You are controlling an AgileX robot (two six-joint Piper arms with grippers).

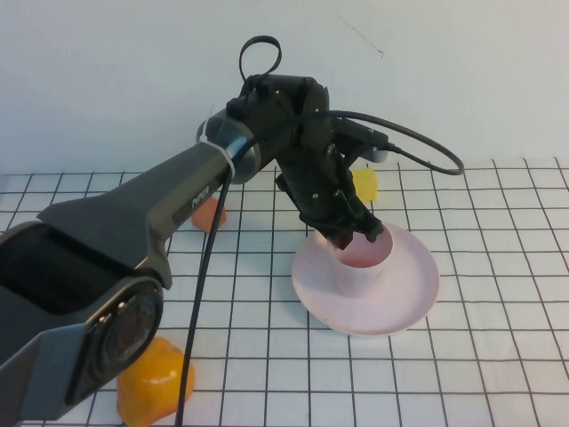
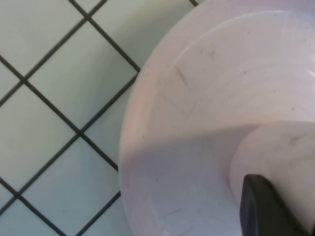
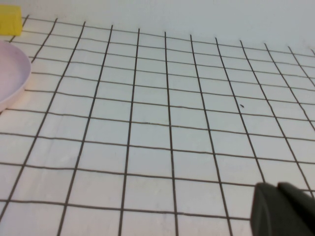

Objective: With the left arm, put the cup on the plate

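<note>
The pale pink cup (image 1: 363, 267) stands upright on the round pale pink plate (image 1: 413, 285) at the table's middle right. My left gripper (image 1: 356, 237) reaches down over the cup's far rim and is shut on the cup's wall. In the left wrist view one dark finger (image 2: 261, 206) lies against the outside of the cup (image 2: 283, 152), with the plate (image 2: 197, 98) below it. The other finger is hidden. My right gripper (image 3: 283, 209) is shut and empty above the gridded table, out of the high view. The plate's edge (image 3: 12, 73) shows in the right wrist view.
A small orange object (image 1: 210, 213) lies behind the left arm. A yellow object (image 1: 363, 182) sits behind the plate and also shows in the right wrist view (image 3: 10, 19). A larger orange-yellow object (image 1: 151, 378) lies at the front left. A white wall bounds the far side.
</note>
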